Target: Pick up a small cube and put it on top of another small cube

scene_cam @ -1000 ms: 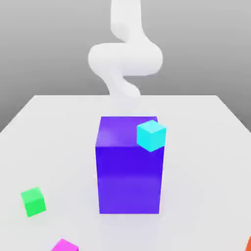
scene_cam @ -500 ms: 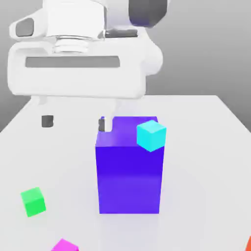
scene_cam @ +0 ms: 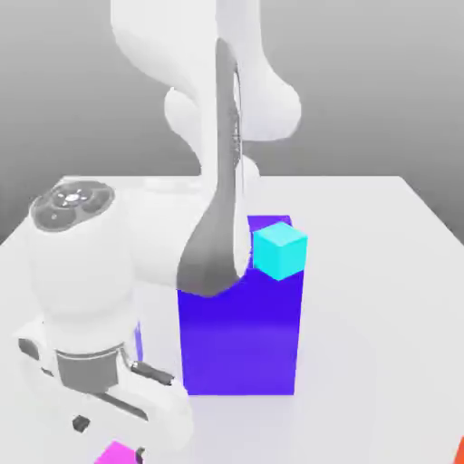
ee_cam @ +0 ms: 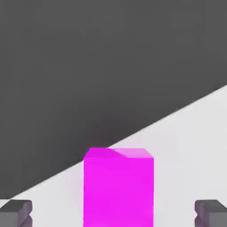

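One hand [ee_cam: 113,213], spread wide, nothing gripped; poised over the magenta cube [ee_cam: 118,190], its two fingertips apart on opposite sides of the cube, with bare space between each and the cube's faces. One magenta cube, resting on the desk [scene_cam: 362,362] near its front edge, at the bottom of the exterior view, towards the exterior view's left. One cyan cube [scene_cam: 280,250], seen against the upper corner of a large blue-purple block [scene_cam: 240,344]; whether it sits on the block or merely lies in line with it, cannot be told. Progress, as judged: approach nearly complete, hand lined up with the cube; outstanding are the closing, the lift, the carry and the setting down on a second small cube. No stack made. Which cube is to serve as base, not determinable here. Particulars by view: the exterior view supplies the arm [scene_cam: 217,181], the block, the cyan cube and a sliver of orange [scene_cam: 459,451] at the exterior view's right edge, but crops the magenta cube at its lower border; the hand view supplies the clearance on both sides of that cube, and the desk's edge running obliquely behind it against dark ground.
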You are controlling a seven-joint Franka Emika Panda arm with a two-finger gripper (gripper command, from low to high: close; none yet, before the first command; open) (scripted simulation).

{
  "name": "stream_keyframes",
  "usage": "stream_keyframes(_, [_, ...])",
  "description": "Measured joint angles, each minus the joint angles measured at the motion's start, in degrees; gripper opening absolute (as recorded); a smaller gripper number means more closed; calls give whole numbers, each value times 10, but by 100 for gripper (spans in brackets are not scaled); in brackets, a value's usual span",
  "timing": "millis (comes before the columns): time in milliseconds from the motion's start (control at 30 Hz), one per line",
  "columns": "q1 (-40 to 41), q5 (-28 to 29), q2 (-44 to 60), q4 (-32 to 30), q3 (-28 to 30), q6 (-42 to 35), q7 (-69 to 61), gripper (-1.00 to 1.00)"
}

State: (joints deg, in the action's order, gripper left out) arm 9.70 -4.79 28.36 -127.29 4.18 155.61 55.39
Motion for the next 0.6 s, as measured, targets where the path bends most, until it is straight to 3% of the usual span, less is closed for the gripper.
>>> stream_keyframes(33, [2,-2,19,4,-3,15,-2,-100])
stream_keyframes(267, [3,-3,23,5,-4,18,-2,-100])
stream_keyframes(400, [-3,7,-46,-11,5,-35,5,-100])
stream_keyframes(600, [62,37,-171,-122,56,-48,-102,-100])
